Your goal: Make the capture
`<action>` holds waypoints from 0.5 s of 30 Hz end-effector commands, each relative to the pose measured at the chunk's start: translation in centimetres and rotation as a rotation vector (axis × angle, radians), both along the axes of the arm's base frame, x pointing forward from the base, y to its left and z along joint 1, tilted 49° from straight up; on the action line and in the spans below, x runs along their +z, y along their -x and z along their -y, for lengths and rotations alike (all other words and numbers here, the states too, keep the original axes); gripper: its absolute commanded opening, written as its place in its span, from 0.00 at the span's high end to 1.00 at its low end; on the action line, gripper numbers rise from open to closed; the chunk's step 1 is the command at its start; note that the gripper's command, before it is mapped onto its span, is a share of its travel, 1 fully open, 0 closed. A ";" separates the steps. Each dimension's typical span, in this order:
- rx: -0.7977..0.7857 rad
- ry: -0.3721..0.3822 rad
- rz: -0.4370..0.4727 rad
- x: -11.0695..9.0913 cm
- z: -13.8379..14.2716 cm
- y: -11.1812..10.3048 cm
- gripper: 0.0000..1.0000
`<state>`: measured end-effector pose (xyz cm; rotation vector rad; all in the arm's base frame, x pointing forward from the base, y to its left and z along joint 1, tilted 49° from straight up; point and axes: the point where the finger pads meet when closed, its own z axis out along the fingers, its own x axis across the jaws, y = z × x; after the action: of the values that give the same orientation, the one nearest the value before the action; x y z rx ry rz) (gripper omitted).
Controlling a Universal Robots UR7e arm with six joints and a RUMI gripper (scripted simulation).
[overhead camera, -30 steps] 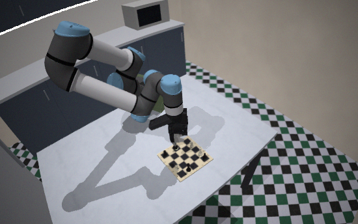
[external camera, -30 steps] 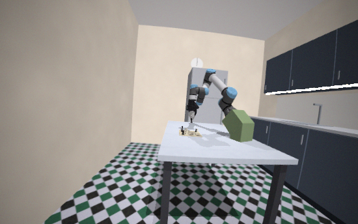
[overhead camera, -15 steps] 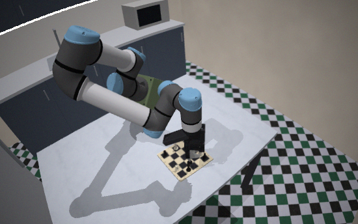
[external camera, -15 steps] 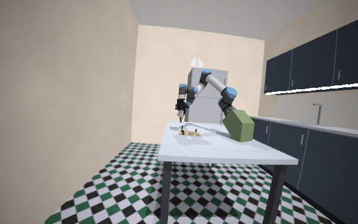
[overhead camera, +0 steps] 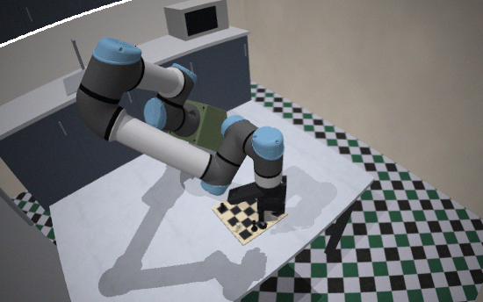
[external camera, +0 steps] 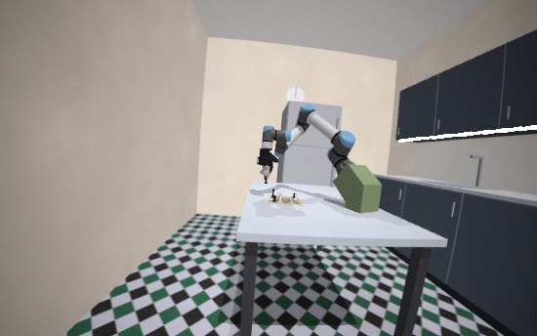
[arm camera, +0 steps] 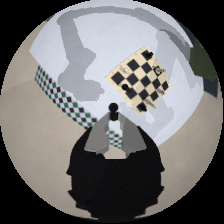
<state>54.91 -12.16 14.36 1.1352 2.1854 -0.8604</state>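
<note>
My gripper [overhead camera: 263,219] [external camera: 266,175] [arm camera: 113,112] is shut on a small black chess piece [arm camera: 114,107] [external camera: 266,181] with a round head. It holds the piece high above the white table [overhead camera: 132,211] [external camera: 332,225] [arm camera: 60,50], off to one side of the chessboard [overhead camera: 246,238] [external camera: 285,202] [arm camera: 134,65], near the table's edge. The small board lies flat on the table. A few black pieces [overhead camera: 224,205] [overhead camera: 255,226] [arm camera: 146,53] [arm camera: 125,88] and white pieces [overhead camera: 238,228] [arm camera: 159,70] stand on it.
The arm's green base box [overhead camera: 206,127] [external camera: 358,188] sits at the table's back side. A counter with dark cabinets and a microwave [overhead camera: 198,19] runs behind it. A fridge [external camera: 312,147] stands at the far wall. The floor is checkered.
</note>
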 end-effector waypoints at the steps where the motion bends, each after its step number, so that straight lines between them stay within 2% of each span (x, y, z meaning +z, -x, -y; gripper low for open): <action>1: 0.000 0.000 0.001 0.1 0.0 -0.1 1.00; 15: -0.001 0.000 0.000 -1.2 1.4 -0.5 1.00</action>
<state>55.17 -12.80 13.81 1.1367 2.1855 -0.8613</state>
